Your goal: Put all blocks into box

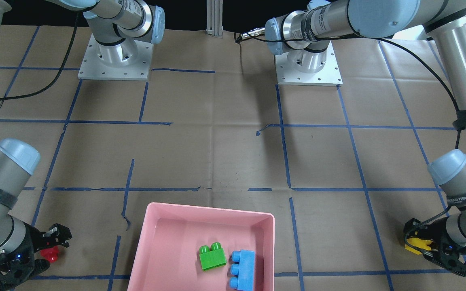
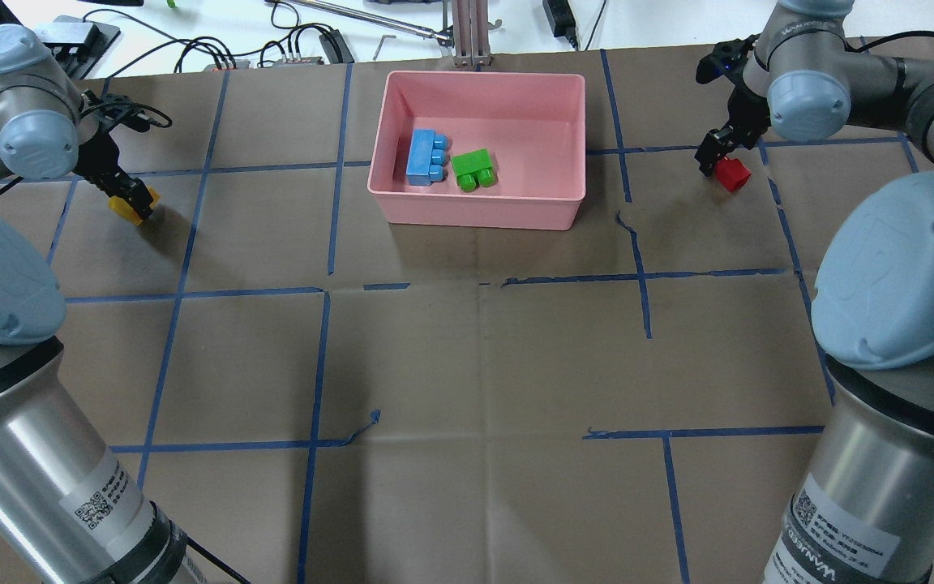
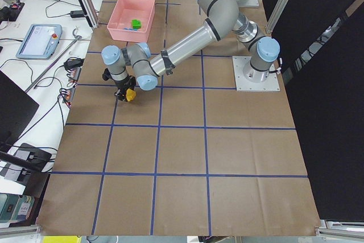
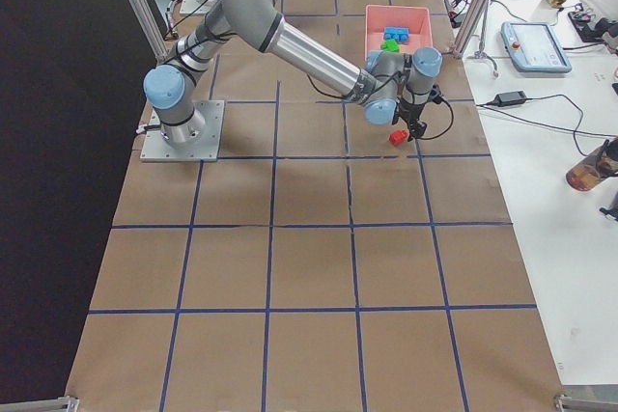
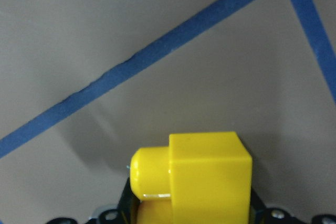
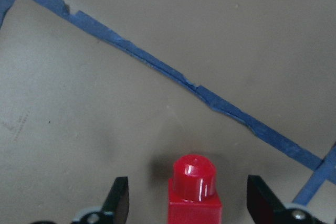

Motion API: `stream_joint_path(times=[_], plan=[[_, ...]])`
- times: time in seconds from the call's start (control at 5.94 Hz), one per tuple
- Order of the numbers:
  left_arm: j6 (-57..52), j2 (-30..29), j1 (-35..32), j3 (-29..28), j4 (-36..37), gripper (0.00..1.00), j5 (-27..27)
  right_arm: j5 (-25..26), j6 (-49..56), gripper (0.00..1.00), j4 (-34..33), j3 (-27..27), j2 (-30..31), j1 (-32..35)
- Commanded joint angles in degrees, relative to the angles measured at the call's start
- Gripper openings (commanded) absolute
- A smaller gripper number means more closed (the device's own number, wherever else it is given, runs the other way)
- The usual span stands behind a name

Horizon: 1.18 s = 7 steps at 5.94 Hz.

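The pink box stands at the table's far middle. The green block and the blue block lie inside it side by side; they also show in the front view, green and blue. My left gripper is shut on the yellow block, low over the table left of the box. My right gripper is open, its fingers on either side of the red block. The red block lies on its side on the table right of the box.
An aluminium post stands just behind the box. Cables and devices lie beyond the table's far edge. Both arm bases are bolted at the robot's side. Blue tape lines cross the brown table cover.
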<state>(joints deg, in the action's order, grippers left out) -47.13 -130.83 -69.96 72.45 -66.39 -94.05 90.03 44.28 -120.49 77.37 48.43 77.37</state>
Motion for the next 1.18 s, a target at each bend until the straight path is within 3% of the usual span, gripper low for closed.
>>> stream_joint_path(times=[0.0, 0.17, 0.34, 0.51, 0.67, 1.01], plan=[[7.6, 3.7, -8.1, -0.5, -0.4, 0.00, 2.3, 0.1, -0.2, 0.37, -0.1, 0.0, -0.9, 0.0], [12.6, 4.8, -13.1, -1.8, -0.3, 0.00, 2.5, 0.1, -0.2, 0.21, -0.1, -0.4, -0.8, 0.0], [18.9, 5.0, -17.6, -4.5, -0.1, 0.00, 2.6, 0.1, -1.0, 0.11, 0.0, -1.3, -0.4, 0.0], [25.0, 3.6, -20.3, -8.9, -0.5, 0.00, 3.2, -0.3, -7.2, 0.09, 0.6, -4.8, 0.2, 0.1], [26.4, 3.0, -21.9, -11.3, -0.7, 0.00, 8.5, -0.4, -11.0, 0.09, 3.6, -9.1, 0.4, 0.1], [26.7, -0.4, -28.9, -10.8, -0.1, 0.00, 8.5, -1.6, -27.1, 0.09, 12.1, -14.9, 1.9, 3.0]])
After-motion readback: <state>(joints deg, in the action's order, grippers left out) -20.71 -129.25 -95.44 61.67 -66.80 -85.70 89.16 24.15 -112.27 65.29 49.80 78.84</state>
